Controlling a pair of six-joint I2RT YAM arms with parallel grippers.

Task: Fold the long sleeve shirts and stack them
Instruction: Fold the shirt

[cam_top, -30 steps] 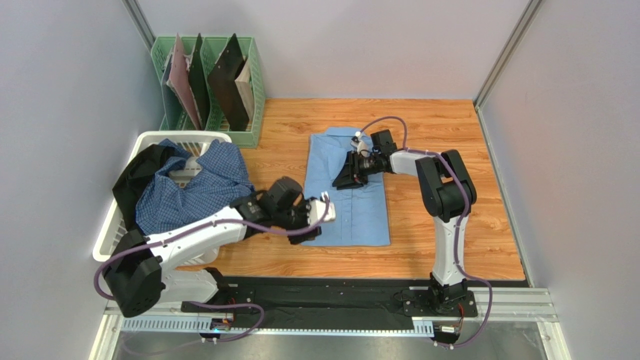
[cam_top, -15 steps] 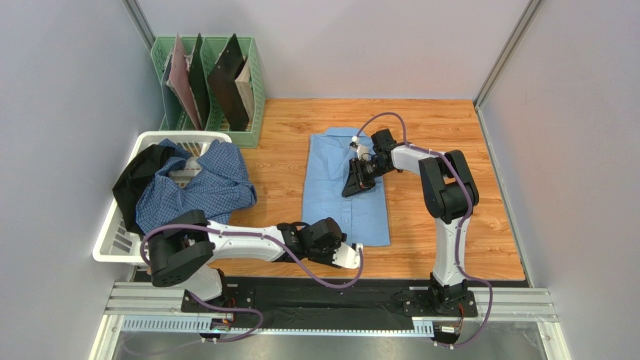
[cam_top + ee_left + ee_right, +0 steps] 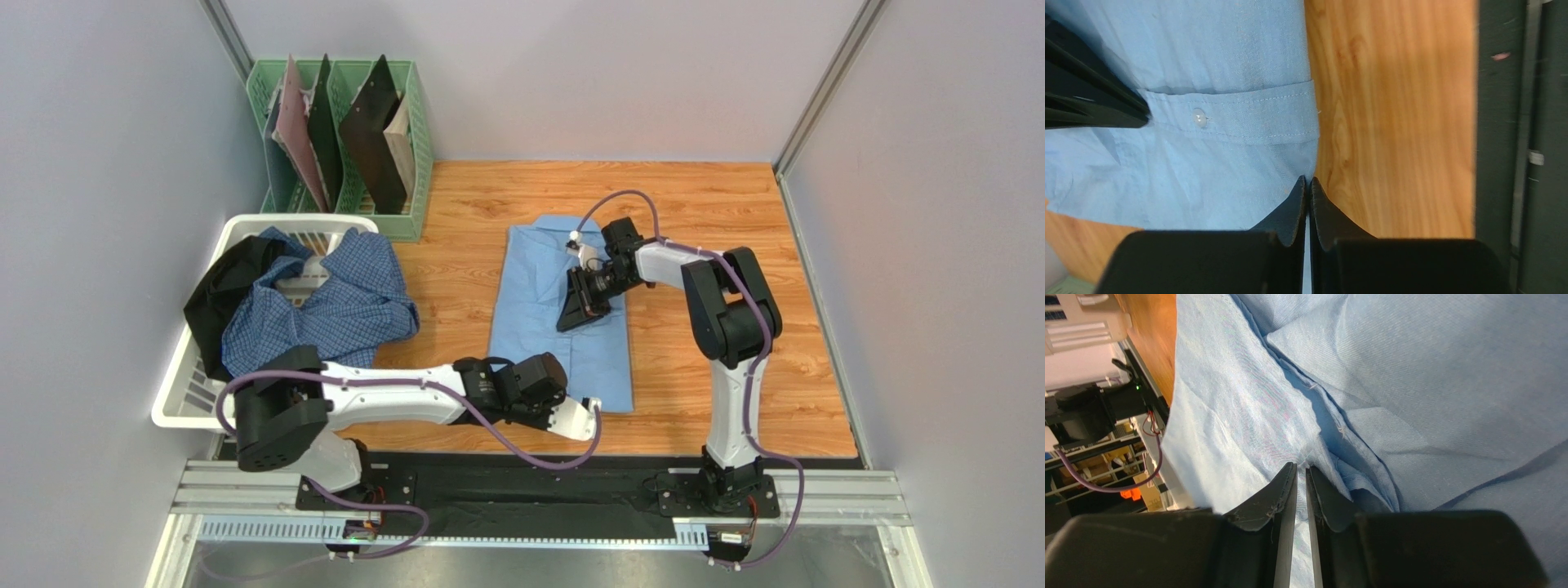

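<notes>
— Where is the shirt you're folding?

— The plain light blue collared cloth shirt (image 3: 546, 337) lies flat in the middle of the pale wooden surface (image 3: 761, 368), already narrowed to a rectangle. The blue-and-white checked cloth shirt (image 3: 331, 306) is heaped over the white plastic laundry basket (image 3: 301, 222) at the left, well clear of the fold.

— And your pincers?

— My left pincer (image 3: 1308, 184) is pressed together right at the near hem corner, just beside the buttoned front placket (image 3: 1229, 116). A sliver of blue shows between its fingers, so I judge it's pinching the hem. My right pincer (image 3: 1301, 470) is all but closed, nipping a raised ridge of the same shirt near its middle.

— Why hold it in two places?

— My reading: the near grip has the hem, the middle grip has the ridge, and together they drag the shirt towards the near edge of the table. The risk is the ridge slipping out and the fold going crooked.
</notes>
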